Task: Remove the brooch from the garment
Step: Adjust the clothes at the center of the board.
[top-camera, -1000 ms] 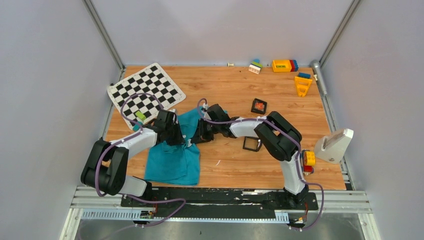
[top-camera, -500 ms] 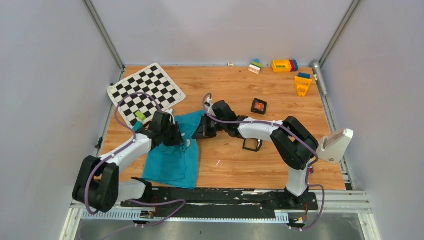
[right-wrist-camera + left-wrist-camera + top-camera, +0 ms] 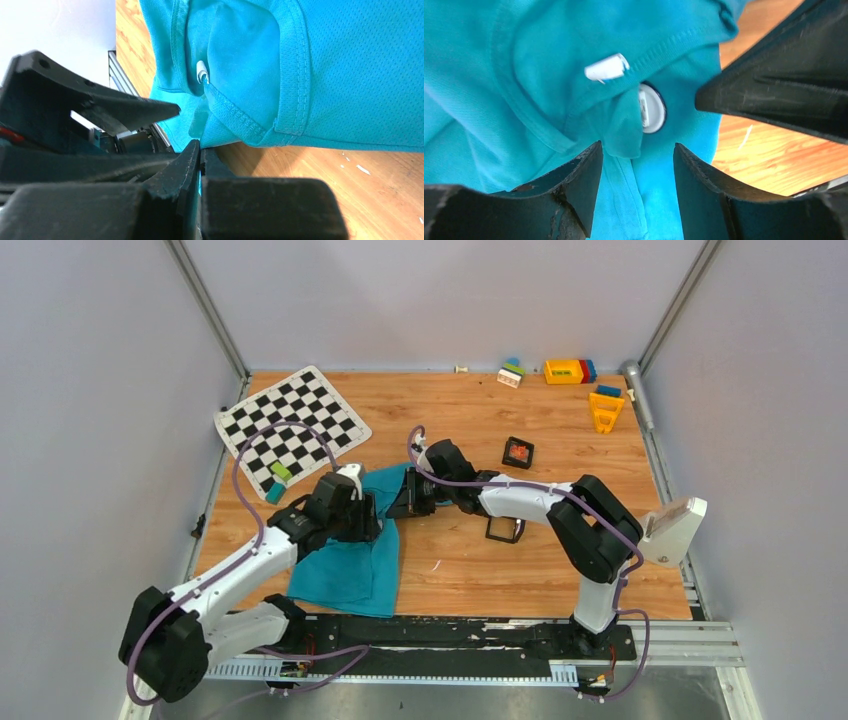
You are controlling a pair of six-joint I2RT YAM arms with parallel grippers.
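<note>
Hovering over the garment [image 3: 345, 575], which lies crumpled on the surface [image 3: 480, 580] at the left arm's 12 o'clock, the left tool [image 3: 636, 150] stands wide, gripping nothing. At its 12 o'clock in the wrist view sits the brooch [image 3: 651, 107], a round white disc with a dark rim, half under a fold by the white label [image 3: 606, 67]. At the garment's 2 o'clock edge, the right tool [image 3: 200, 145] is pinched shut on nothing.

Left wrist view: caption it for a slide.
Open left gripper hovers over the teal garment, the round white brooch near its white label.
</note>
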